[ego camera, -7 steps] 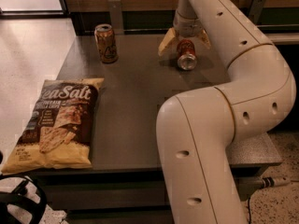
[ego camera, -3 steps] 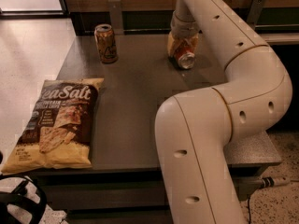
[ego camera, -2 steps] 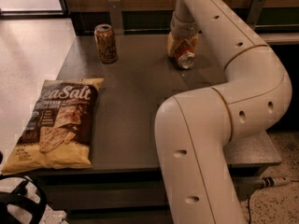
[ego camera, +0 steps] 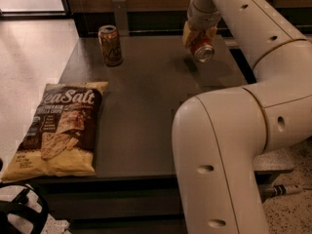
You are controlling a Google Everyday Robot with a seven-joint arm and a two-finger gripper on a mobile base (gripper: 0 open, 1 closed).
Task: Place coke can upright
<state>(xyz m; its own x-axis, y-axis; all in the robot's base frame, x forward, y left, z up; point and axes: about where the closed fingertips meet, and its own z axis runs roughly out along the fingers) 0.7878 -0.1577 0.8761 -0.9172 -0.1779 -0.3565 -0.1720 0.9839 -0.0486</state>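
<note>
We see the gripper (ego camera: 199,38) clamped around the coke can (ego camera: 203,50) near the far right edge of the desk (ego camera: 146,96). The can is tilted, with its silver end towards us. A tan can (ego camera: 110,45) stands upright far left (well apart), and a chip bag (ego camera: 61,130) lies nearer.

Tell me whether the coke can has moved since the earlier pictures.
Yes. The coke can, held in the gripper, has risen off the table and slightly right, judged against the unmoved tan can.
</note>
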